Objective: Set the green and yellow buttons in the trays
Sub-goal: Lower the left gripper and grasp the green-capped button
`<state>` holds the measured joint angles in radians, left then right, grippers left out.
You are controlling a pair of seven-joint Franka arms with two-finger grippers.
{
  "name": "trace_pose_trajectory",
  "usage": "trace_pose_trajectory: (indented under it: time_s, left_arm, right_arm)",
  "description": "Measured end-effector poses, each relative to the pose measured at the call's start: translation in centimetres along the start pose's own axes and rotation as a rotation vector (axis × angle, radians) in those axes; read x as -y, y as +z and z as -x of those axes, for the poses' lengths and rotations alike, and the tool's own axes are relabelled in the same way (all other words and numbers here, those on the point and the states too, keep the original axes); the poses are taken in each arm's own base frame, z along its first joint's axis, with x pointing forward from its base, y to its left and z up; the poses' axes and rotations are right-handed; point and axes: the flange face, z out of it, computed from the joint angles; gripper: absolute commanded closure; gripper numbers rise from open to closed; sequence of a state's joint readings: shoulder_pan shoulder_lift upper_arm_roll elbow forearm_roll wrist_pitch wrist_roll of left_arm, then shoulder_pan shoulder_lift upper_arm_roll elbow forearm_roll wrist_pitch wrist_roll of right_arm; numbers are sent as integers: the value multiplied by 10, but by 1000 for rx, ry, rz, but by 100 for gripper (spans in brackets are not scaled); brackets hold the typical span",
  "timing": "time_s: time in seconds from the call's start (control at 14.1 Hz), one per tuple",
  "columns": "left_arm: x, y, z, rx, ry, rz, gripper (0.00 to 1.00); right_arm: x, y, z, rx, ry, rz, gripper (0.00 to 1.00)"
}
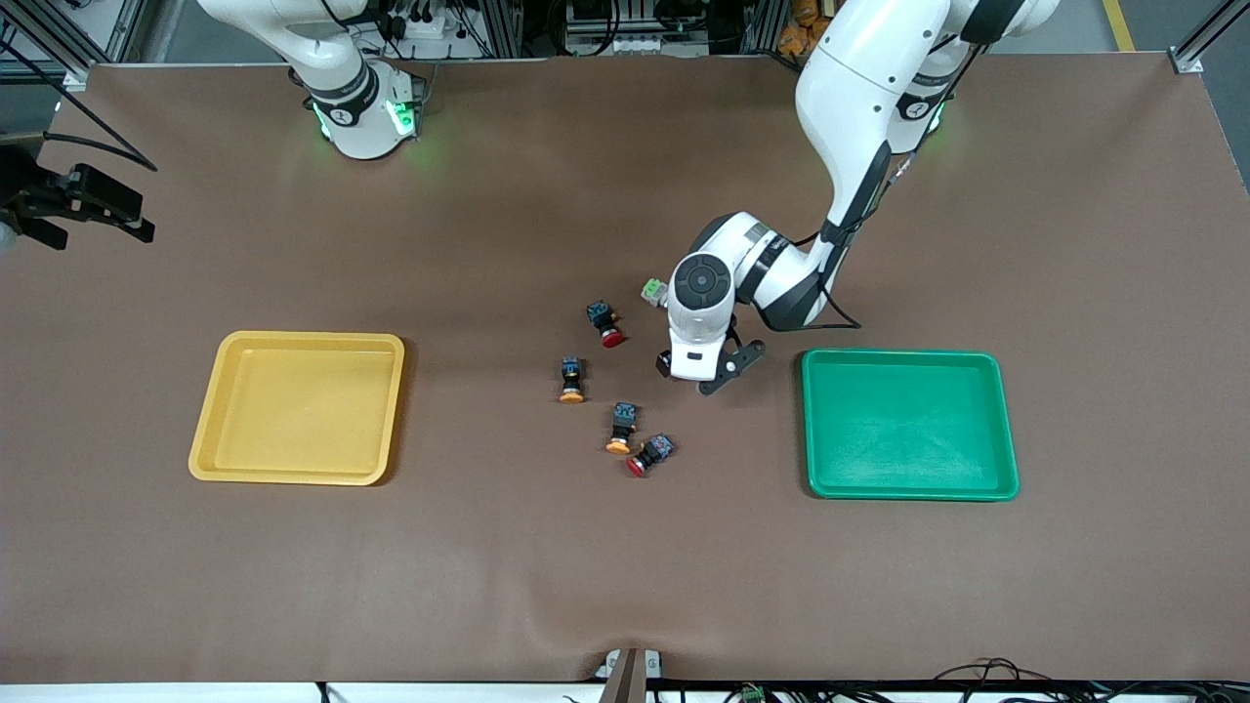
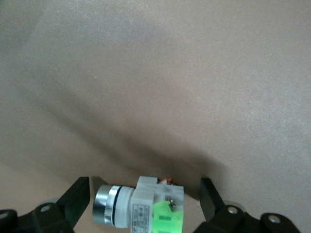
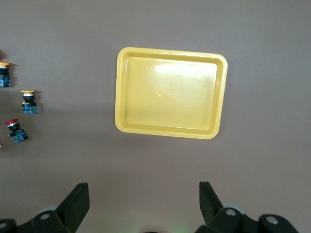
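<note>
A brown table (image 1: 488,586) carries a yellow tray (image 1: 210,430), a green tray (image 1: 1006,459) and about six buttons (image 1: 572,379) between them.

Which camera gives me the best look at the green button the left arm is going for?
The left wrist view: the green button lies on its side between the open fingers of the left tool. The front view shows it only partly, beside the left arm. The right wrist view misses it.
</note>
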<state>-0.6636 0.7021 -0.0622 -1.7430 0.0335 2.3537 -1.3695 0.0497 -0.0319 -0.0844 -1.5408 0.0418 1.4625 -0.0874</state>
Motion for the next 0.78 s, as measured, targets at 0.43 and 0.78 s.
trace_pose_trajectory:
  time_s: [0.43, 0.78]
  left_arm:
    - [-3, -3, 7, 2, 11, 25, 54]
    - [1, -7, 6, 0, 55, 23, 94]
  right_arm:
    - [0, 2, -1, 1, -1, -3, 0]
    - [0, 2, -2, 1, 1, -3, 0]
